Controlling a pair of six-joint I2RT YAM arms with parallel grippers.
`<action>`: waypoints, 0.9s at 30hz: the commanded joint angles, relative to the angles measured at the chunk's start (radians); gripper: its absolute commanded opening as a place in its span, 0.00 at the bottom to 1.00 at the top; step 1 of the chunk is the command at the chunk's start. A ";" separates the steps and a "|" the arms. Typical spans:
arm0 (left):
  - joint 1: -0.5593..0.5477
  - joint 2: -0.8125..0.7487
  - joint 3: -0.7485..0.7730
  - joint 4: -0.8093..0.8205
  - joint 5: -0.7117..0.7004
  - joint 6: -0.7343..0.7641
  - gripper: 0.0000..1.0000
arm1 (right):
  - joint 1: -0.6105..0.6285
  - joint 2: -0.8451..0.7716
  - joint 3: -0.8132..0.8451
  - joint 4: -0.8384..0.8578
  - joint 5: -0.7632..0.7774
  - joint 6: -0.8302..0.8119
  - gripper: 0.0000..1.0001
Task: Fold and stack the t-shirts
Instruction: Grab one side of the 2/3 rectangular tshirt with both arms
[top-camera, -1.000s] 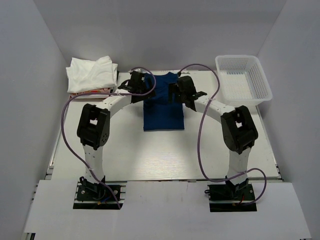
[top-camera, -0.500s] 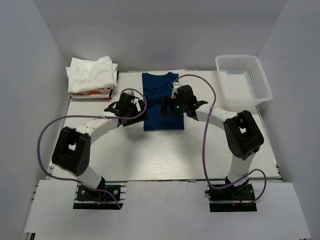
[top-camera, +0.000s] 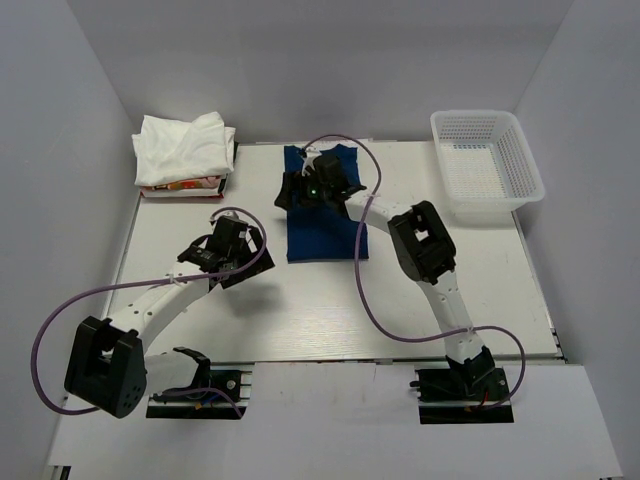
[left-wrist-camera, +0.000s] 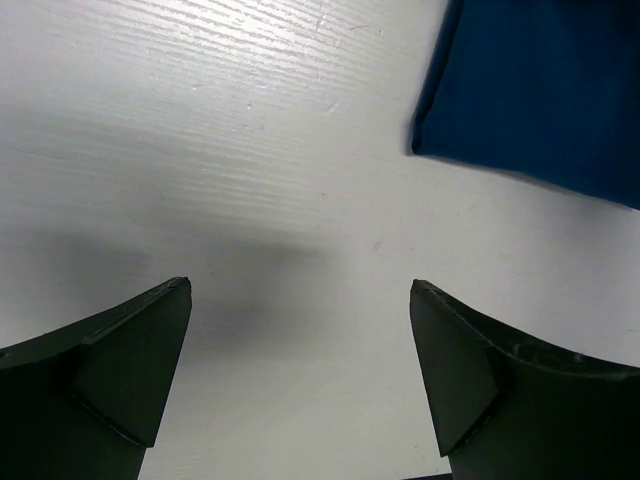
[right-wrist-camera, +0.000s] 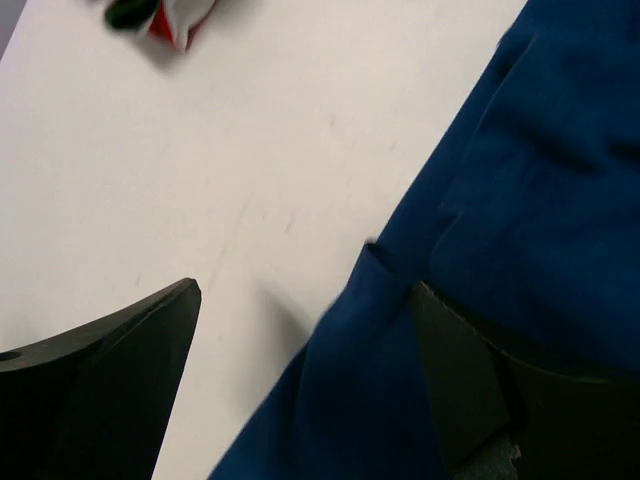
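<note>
Bench (top-camera: 330, 320): white top. A wide bare stretch runs from the navy tee's near edge to the near edge of the bench, and another bare strip lies along the left edge.

Left arm (top-camera: 150, 300): a second ago it reached to the tee's far-left part. It is now drawn back low over the left half of the bench.

Right arm (top-camera: 425, 250): it was at the tee's far-right part and has since swung across to the tee's far-left corner.

Navy tee (top-camera: 325, 230): a folded rectangle at far centre of the bench, with its far end near the far edge. Shape and position are unchanged from a second ago.

Basket (top-camera: 487, 160): at the far-right corner, well apart from the tee, not moved.

White tees (top-camera: 185, 148): piled at the far-left corner, not moved.

Left gripper (left-wrist-camera: 300, 290): fingers spread wide, nothing between them. It is over bare bench just left of the tee's near-left corner, and that corner shows at the upper right of the left wrist view.

Right gripper (right-wrist-camera: 305, 290): fingers spread wide, straddling the tee's left edge, one finger over bare bench and the other over navy cloth. I cannot tell whether it touches the cloth.
</note>
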 joint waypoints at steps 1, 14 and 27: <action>-0.004 -0.024 0.003 -0.029 -0.009 -0.014 1.00 | -0.009 0.061 0.179 0.067 0.090 0.033 0.90; -0.014 0.161 0.053 0.209 0.152 0.079 1.00 | -0.043 -0.478 -0.513 0.127 0.252 0.031 0.90; -0.014 0.470 0.185 0.358 0.254 0.112 0.68 | -0.135 -0.846 -0.989 -0.092 0.331 0.154 0.90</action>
